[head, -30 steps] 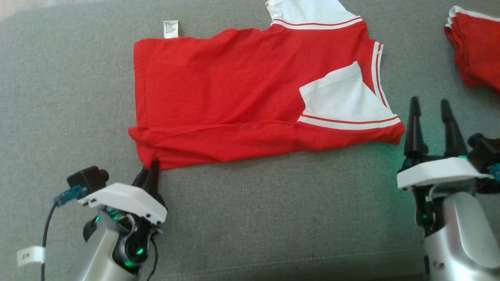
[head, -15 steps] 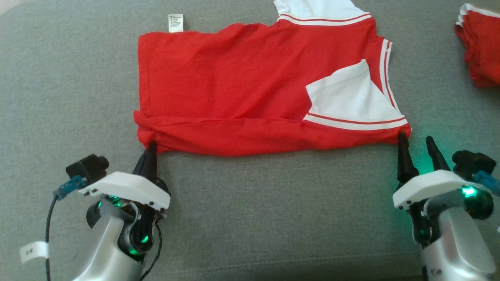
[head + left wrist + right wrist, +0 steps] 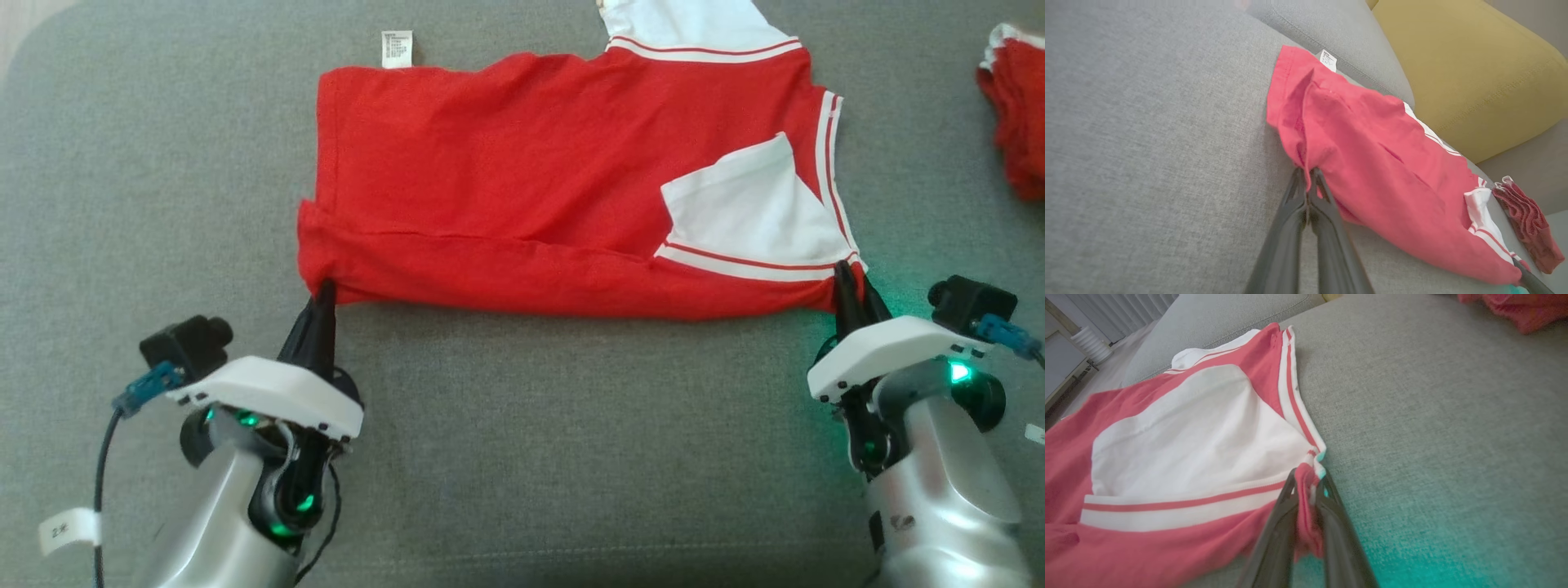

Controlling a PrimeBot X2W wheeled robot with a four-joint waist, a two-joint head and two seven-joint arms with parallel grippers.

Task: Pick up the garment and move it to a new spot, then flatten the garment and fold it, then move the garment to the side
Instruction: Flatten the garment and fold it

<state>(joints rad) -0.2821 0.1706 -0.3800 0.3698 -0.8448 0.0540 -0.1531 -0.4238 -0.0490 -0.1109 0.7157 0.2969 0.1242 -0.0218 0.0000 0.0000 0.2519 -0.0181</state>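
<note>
The garment (image 3: pixel 531 188) is a red shirt with white, red-striped sleeves, spread on a grey sofa seat with its near edge folded over. My left gripper (image 3: pixel 324 287) is shut on the garment's near left corner, and the left wrist view shows the fingers (image 3: pixel 1295 192) pinching red cloth (image 3: pixel 1372 163). My right gripper (image 3: pixel 851 278) is shut on the near right corner beside the white sleeve (image 3: pixel 755 212). In the right wrist view, red fabric (image 3: pixel 1306 486) sits clamped between the two fingers (image 3: pixel 1286 498).
A second red and white garment (image 3: pixel 1012 114) lies bunched at the far right of the seat. A white care label (image 3: pixel 397 49) sticks out at the far left hem. A yellow cushion (image 3: pixel 1470 61) stands behind the seat. Bare grey upholstery (image 3: pixel 571 441) stretches in front.
My right gripper came left and down to the near right corner and shut on it. The left gripper finished closing on the near left corner. The camera shifted a little.
</note>
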